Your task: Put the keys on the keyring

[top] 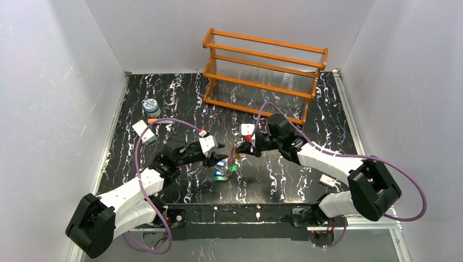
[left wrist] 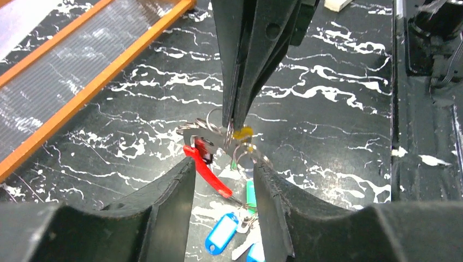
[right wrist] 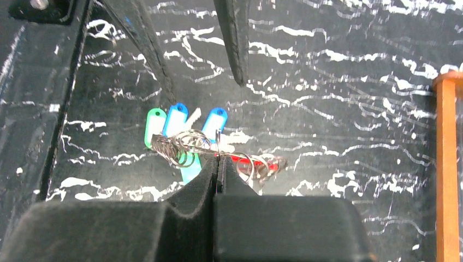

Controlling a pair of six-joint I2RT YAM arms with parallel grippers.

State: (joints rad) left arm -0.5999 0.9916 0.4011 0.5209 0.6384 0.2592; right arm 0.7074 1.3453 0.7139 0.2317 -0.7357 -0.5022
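Currently, the left gripper is being held partly open with nothing in it. Its jaws are being kept apart on either side of the keyring, which is lying just ahead of the fingertips and touching neither of them. The keyring, a tangle of thin silver loops with a curved red piece, is being gripped from the opposite side by the right gripper, whose jaws are being pressed fully together on the wire. The bundle's long axis is being hung downward from the right gripper. The keys, with green and blue tags, are being dangled beneath the loops, low over the black marbled table; whether they are touching it cannot be told. Open surface is being left all around, and an orange rack is standing well apart at the back.
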